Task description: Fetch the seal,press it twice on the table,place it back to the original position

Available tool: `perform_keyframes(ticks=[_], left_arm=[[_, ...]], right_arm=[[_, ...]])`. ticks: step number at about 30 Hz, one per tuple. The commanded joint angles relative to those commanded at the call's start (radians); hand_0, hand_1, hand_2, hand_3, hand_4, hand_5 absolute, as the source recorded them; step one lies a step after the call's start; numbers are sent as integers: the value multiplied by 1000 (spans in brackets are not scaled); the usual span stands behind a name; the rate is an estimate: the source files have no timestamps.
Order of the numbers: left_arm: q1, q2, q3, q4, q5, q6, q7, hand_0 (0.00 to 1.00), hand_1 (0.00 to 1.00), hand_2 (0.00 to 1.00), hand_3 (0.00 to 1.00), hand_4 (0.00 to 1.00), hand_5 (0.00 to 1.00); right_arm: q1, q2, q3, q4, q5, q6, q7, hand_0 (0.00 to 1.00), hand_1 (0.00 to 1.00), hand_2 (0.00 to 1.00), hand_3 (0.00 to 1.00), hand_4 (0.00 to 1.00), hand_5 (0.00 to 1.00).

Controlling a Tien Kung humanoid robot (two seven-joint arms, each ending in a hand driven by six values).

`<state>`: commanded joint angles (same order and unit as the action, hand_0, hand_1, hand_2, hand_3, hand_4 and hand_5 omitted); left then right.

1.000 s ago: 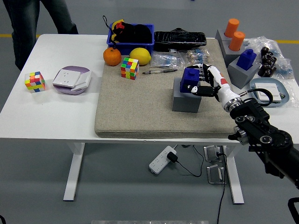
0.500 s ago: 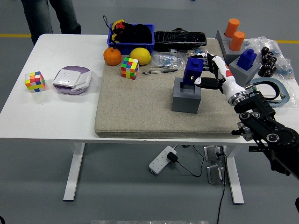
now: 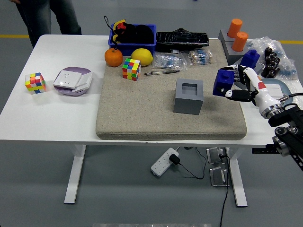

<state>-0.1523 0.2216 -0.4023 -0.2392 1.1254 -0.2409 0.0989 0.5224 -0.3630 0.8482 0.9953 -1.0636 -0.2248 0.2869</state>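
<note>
My right hand (image 3: 235, 84) is shut on the blue seal (image 3: 221, 83), holding it in the air above the right edge of the beige mat (image 3: 142, 113). The seal is clear of its grey holder block (image 3: 189, 96), which stands on the mat to the left with its square socket empty. Fingers (image 3: 236, 94) wrap the seal's right side. The left arm is not in view.
On the right stand another grey block with a blue seal (image 3: 250, 59) and two orange seals (image 3: 237, 34). A Rubik's cube (image 3: 131, 69), orange (image 3: 113, 57), lemon (image 3: 142, 56), pens and blue bin (image 3: 133, 36) lie at the back. A person's legs (image 3: 47, 16) show top left.
The right hand lifted the blue seal out of the grey holder and carried it right, towards the mat's edge. The person at the far left shifted.
</note>
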Motion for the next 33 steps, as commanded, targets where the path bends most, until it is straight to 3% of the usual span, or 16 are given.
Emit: perform_keyframes(ticks=[7, 22, 33], left_arm=[[5, -5, -3, 1, 3, 2, 2, 822, 788, 750, 812, 712, 348], [12, -13, -10, 1, 11, 5, 2, 822, 788, 750, 812, 711, 349], [12, -15, -8, 2, 12, 6, 3, 821, 787, 750, 813, 710, 351]], right_arm=[[-69, -8, 51, -22, 18, 3, 0, 537, 350, 363, 358, 629, 2], [-117, 116, 120, -141, 20, -14, 40, 535, 348, 358, 358, 625, 2], [-117, 154, 125, -190, 24, -15, 48, 532, 346, 358, 361, 624, 2]])
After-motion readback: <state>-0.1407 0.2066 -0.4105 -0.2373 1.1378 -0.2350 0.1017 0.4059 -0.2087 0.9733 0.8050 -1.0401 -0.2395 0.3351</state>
